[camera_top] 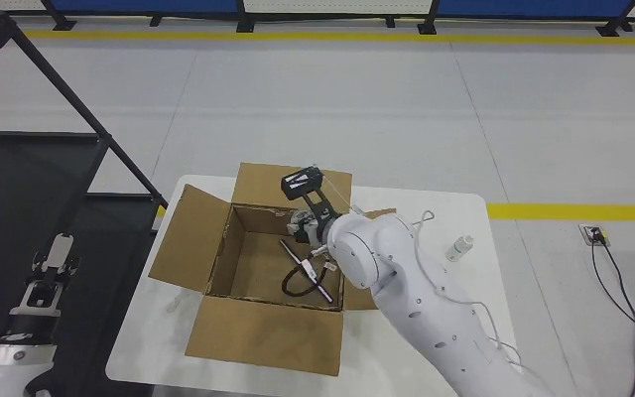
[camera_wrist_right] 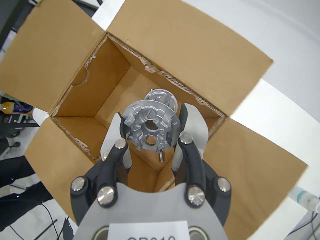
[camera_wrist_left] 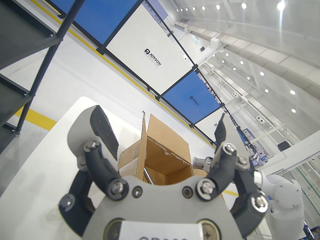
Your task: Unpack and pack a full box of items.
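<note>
White tabletop [camera_top: 154,337] stood on pale grey floor, with a yellow line [camera_top: 298,36] and blue panels [camera_top: 139,5] at 12 o'clock. Cardboard box [camera_top: 248,263] sat mid-tabletop, flaps open, and a small bottle [camera_top: 458,248] was at its 3 o'clock. Right wrist view: right pincer [camera_wrist_right: 152,116] was clamped on a flanged metal part [camera_wrist_right: 140,118] above the box opening. Top view: a metal rod [camera_top: 303,266] lay inside the box. Left pincer [camera_wrist_left: 160,114] was wide open and empty, off the tabletop at 8 o'clock

The top view looks steeply down on the open brown cardboard box [camera_top: 189,238] at frame centre. The right wrist view peers closely into it; the left wrist view faces it from low, farther off.
</note>
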Robot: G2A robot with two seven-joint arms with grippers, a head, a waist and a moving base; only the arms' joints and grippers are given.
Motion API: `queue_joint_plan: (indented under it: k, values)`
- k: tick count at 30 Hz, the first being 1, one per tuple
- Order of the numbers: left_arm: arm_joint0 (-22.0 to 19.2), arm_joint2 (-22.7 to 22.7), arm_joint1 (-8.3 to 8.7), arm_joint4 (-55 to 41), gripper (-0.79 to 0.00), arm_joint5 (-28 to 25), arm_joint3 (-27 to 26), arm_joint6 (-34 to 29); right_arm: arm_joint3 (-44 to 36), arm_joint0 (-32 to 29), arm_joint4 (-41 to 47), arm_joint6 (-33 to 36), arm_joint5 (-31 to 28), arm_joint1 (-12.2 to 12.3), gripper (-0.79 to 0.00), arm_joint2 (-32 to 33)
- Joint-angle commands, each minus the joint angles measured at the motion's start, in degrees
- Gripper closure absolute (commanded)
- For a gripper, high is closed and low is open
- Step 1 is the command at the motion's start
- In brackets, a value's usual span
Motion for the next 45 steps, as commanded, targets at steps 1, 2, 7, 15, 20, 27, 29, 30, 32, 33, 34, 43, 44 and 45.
queue_joint_plan:
  k: [1, 2, 7, 15, 20, 27, 29, 30, 32, 33, 34, 43, 44, 45]
  values:
    - [0.0, 0.0, 0.00, 0.0, -0.785, 0.0, 0.0, 0.0, 8.9, 4.1, 3.1, -1.4, 0.0, -2.2, 0.000, -4.9]
    - [0.0, 0.0, 0.00, 0.0, -0.785, 0.0, 0.0, 0.0, 12.4, 5.6, 4.6, -1.9, -0.4, -3.3, 0.000, -6.8]
    - [0.0, 0.0, 0.00, 0.0, -0.785, 0.0, 0.0, 0.0, 27.4, 10.8, 8.2, -5.8, 0.7, -9.4, 0.000, -15.1]
    - [0.0, 0.0, 0.00, 0.0, -0.785, 0.0, 0.0, 0.0, 46.2, 14.2, 14.1, -8.8, -2.5, -17.7, 0.000, -20.5]
    - [0.0, 0.0, 0.00, 0.0, -0.785, 0.0, 0.0, 0.0, 53.6, 15.2, 16.5, -9.8, -5.4, -21.1, 0.000, -21.0]
    - [0.0, 0.0, 0.00, 0.0, -0.785, 0.0, 0.0, 0.0, 60.1, 16.7, 18.0, -10.9, -8.7, -23.9, -0.477, -20.7]
    - [0.0, 0.0, 0.00, 0.0, -0.785, 0.0, 0.0, 0.0, 61.3, 17.0, 18.1, -11.2, -8.9, -24.4, -0.613, -20.6]
    - [0.0, 0.0, 0.00, 0.0, -0.785, 0.0, 0.0, 0.0, 61.9, 17.2, 18.2, -11.3, -9.1, -24.7, -0.653, -20.5]
    - [0.0, 0.0, 0.00, 0.0, -0.785, 0.0, 0.0, 0.0, 62.8, 17.5, 18.3, -11.5, -9.5, -25.1, -0.717, -20.3]
    - [0.0, 0.0, 0.00, 0.0, -0.785, 0.0, 0.0, 0.0, 63.1, 17.6, 18.2, -11.6, -9.7, -25.3, -0.745, -20.3]
    - [0.0, 0.0, 0.00, 0.0, -0.785, 0.0, 0.0, 0.0, 63.5, 17.8, 18.1, -11.8, -9.8, -25.4, -0.748, -20.2]
    - [0.0, 0.0, 0.00, 0.0, -0.785, 0.0, 0.0, 0.0, 60.7, 19.7, 16.3, -14.0, -11.2, -25.7, -0.782, -19.9]
    - [0.0, 0.0, 0.00, 0.0, -0.785, 0.0, 0.0, 0.0, 59.8, 19.8, 15.9, -14.1, -11.3, -25.6, -0.785, -19.8]
    - [0.0, 0.0, 0.00, 0.0, -0.785, 0.0, 0.0, 0.0, 58.9, 20.0, 15.4, -14.2, -11.1, -25.5, -0.785, -19.7]
